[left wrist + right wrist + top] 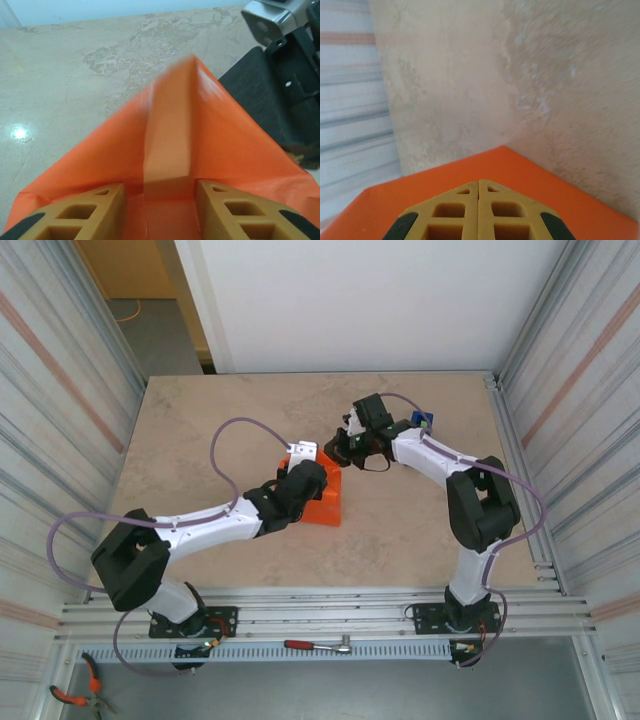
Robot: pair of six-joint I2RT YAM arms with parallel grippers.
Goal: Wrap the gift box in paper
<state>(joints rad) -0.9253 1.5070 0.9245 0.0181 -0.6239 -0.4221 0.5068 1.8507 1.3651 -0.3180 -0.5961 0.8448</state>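
Note:
The orange paper (326,502) sits folded up into a small bundle at mid-table, and the gift box is hidden under it. My left gripper (312,478) is down on the bundle. In the left wrist view its jaws (161,192) stand apart, one on each side of a raised fold of paper (167,145) that climbs to a peak. My right gripper (339,448) hovers at the bundle's far right corner. It is shut, fingers (479,186) pressed together over a flat corner of paper (530,170). I cannot tell whether it touches the sheet.
A blue tape dispenser (423,421) stands behind the right gripper near the table's back right. Corrugated walls close in both sides. A ratchet tool (318,645) lies on the front rail, and pliers (75,695) lie at bottom left. Bare tabletop (200,430) surrounds the bundle.

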